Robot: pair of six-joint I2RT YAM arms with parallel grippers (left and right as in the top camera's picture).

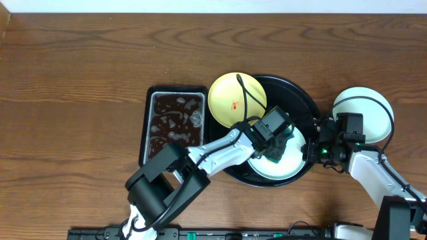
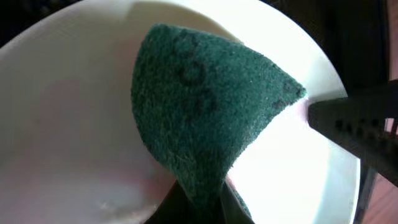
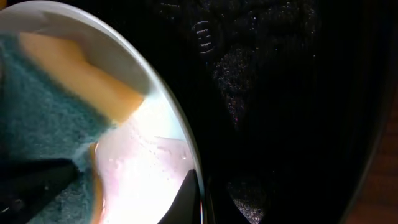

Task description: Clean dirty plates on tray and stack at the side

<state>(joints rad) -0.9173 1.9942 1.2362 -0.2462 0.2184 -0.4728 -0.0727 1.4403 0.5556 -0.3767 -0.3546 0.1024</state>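
Spanning the whole view: wood table (image 1: 80,73). Black tray (image 1: 301,103) lies under both grippers. Pan (image 1: 175,89) of brown liquid sits well to the left of the left gripper (image 1: 279,148), off the tray. Yellow plate (image 1: 230,100), red smear on it, is just beyond the left gripper and overlaps the tray rim. Mint plate (image 1: 283,170) lies in the tray directly under the left gripper. Spare white plate (image 1: 373,110) is on the table just beyond the right gripper (image 1: 312,148), outside the tray. Green sponge (image 2: 205,106), yellow backing, is pinched in the left gripper and pressed onto the mint plate. Right gripper is clamped on that plate's rim, close beside the sponge.
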